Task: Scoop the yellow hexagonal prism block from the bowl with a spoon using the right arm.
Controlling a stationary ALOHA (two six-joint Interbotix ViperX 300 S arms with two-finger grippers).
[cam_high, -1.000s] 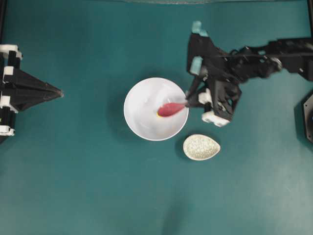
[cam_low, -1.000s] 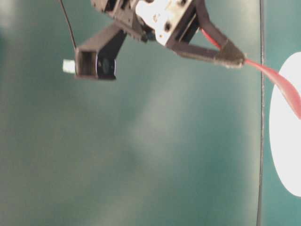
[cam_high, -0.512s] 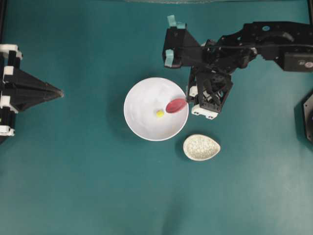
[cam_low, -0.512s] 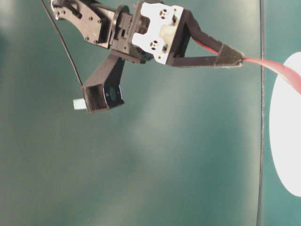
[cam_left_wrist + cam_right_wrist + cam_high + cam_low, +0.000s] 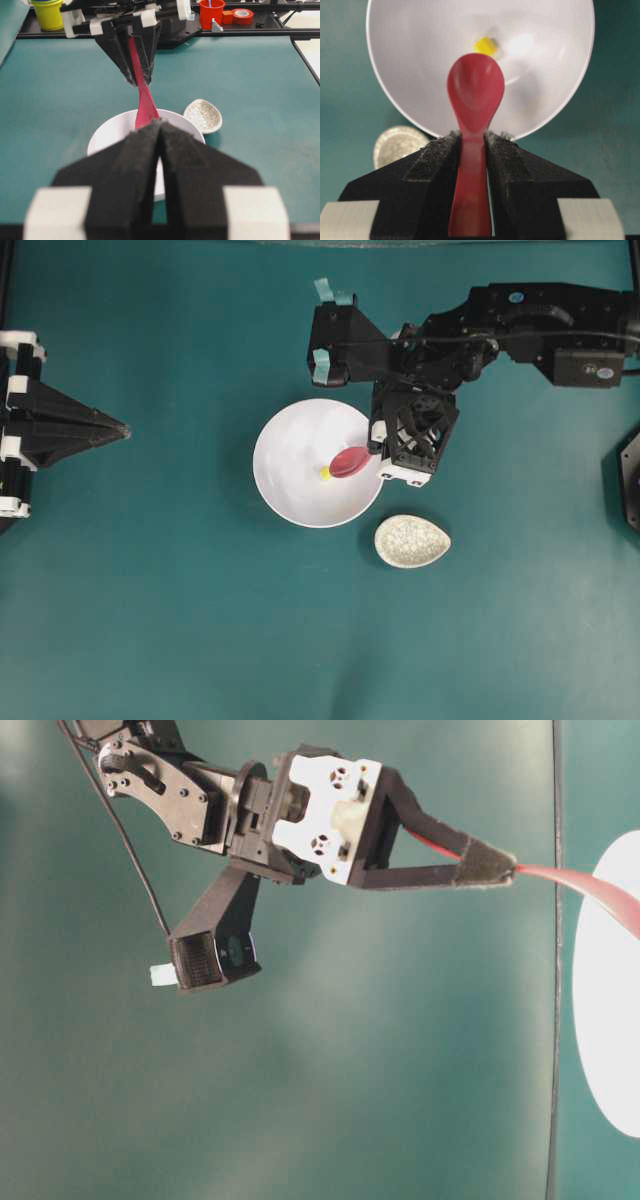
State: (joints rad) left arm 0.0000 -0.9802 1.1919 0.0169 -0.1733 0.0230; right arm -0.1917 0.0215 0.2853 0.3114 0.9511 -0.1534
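The white bowl (image 5: 285,455) sits mid-table with the tiny yellow hexagonal prism block (image 5: 325,473) lying inside it. My right gripper (image 5: 380,450) hangs over the bowl's right rim, shut on the handle of the red spoon (image 5: 349,462). In the right wrist view the spoon's scoop (image 5: 475,92) is empty, and the block (image 5: 485,46) lies just beyond its tip on the bowl (image 5: 420,60) floor. The right gripper (image 5: 471,137) pads press both sides of the handle. My left gripper (image 5: 125,429) rests far left, its jaws together on nothing; its wrist view shows the gripper (image 5: 160,125) facing the bowl (image 5: 107,137).
A small speckled cream egg-shaped dish (image 5: 412,540) lies just off the bowl's lower right. The right arm's links reach in from the upper right. Behind the table in the left wrist view stand a yellow cup (image 5: 48,12), a red cup (image 5: 210,11) and a tape roll (image 5: 243,15).
The right wrist has swung leftward over the last second. The spoon's scoop drew back toward the rim, uncovering the block, then came back beside it. The left arm has not moved.
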